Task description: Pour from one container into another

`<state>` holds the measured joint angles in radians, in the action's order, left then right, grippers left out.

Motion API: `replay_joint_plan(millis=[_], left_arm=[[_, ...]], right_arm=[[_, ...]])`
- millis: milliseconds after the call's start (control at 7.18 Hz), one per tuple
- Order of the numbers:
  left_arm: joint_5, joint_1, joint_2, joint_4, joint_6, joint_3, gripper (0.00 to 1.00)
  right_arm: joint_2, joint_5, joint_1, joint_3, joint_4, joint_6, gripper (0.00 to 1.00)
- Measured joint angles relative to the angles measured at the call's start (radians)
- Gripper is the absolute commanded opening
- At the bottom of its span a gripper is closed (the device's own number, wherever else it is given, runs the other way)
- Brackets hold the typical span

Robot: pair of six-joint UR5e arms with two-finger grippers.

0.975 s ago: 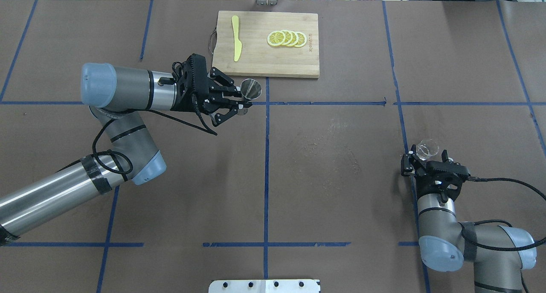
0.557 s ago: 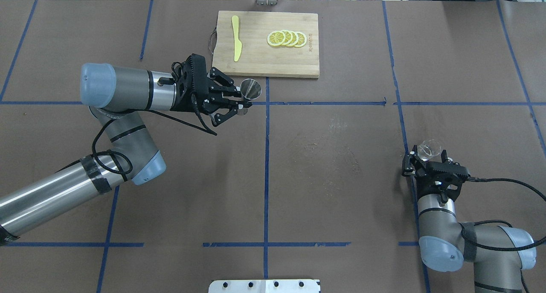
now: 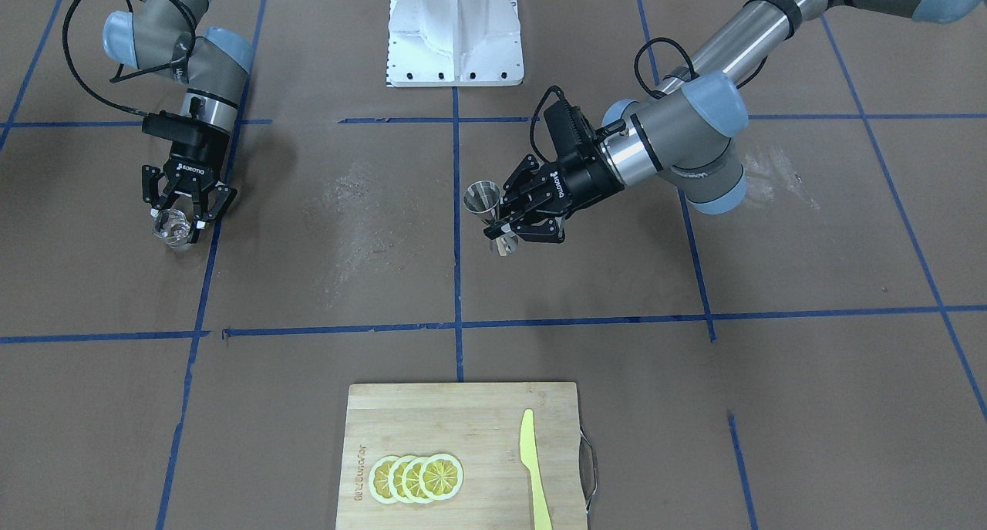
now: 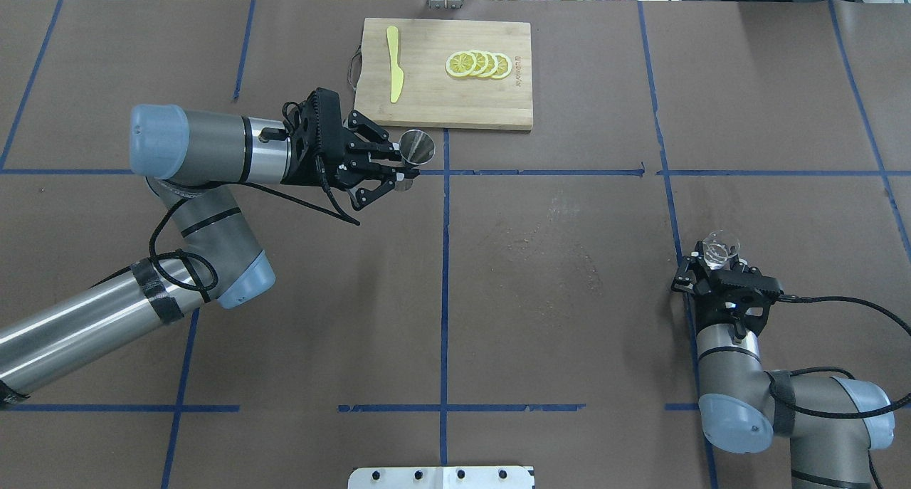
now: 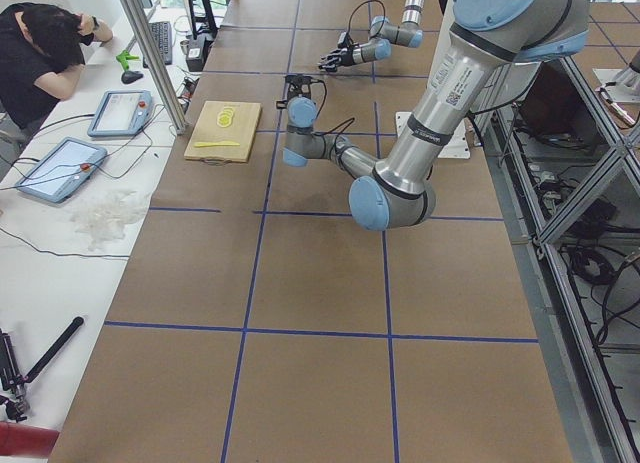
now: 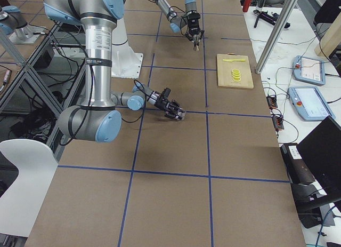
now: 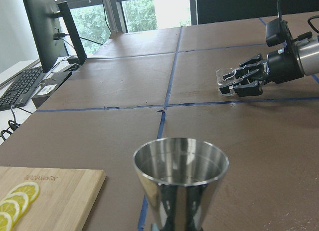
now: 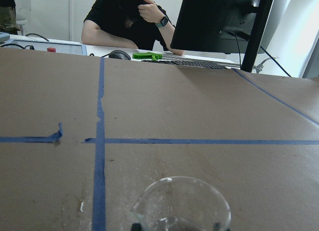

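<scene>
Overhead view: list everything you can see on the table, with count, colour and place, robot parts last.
board: one, wooden, far centre
lemon slices: four, yellow, overlapping on the board
knife: one, yellow, on the board's left part
jigger: one, steel, in the left hand, by the board's near edge
glass: one, clear, in the right hand, at the right
tape lines: several, blue, a grid
cover: one, brown, under everything
left hand: one, black, shut on the jigger
right hand: one, black, shut on the glass

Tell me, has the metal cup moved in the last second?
Yes, slightly: the metal cup rose.
</scene>
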<state>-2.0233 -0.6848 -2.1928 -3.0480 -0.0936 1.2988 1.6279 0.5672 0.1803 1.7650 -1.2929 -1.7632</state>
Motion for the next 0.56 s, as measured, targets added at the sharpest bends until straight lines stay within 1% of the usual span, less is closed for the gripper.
replay_joint_plan(millis=[279, 418, 557], left_arm=[[0.000, -0.001, 0.000, 0.000, 0.000, 0.005, 0.00], [0.000, -0.001, 0.001, 0.000, 0.000, 0.006, 0.00], [0.001, -0.001, 0.001, 0.000, 0.000, 0.006, 0.00]], right_arm=[[-0.027, -0.001, 0.018, 0.010, 0.004, 0.033, 0.00], [-0.033, 0.001, 0.035, 0.020, 0.034, 0.062, 0.00], [-0.032, 0.002, 0.051, 0.027, 0.116, 0.149, 0.00]])
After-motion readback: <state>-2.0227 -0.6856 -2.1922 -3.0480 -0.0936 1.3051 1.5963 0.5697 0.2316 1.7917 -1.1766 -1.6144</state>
